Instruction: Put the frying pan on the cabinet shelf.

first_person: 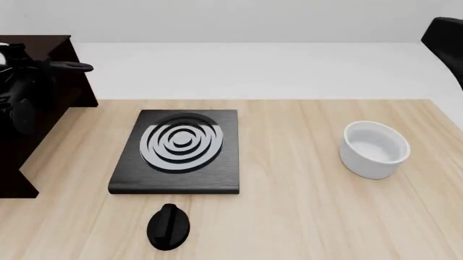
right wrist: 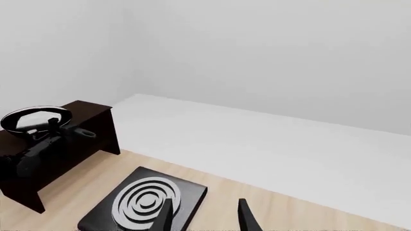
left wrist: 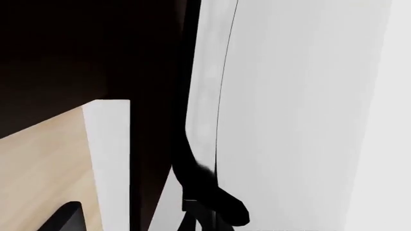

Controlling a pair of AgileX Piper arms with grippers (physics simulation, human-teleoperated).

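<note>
pale wood table (first_person: 304,216), white walls; right pincer (right wrist: 204,214) gapes wide, left pincer's state unclear.

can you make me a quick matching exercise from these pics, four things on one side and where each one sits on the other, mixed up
Things:
1. frying pan
2. white bowl
3. black oval knob
4. square black hob

Places, as the front view shows them:
A. on the table's near edge, just in front of the hob
B. on top of the dark cabinet at far left
C. on the right side of the table
D. flat on the table, left of centre

Pairs: 1-B, 2-C, 3-A, 4-D
</note>
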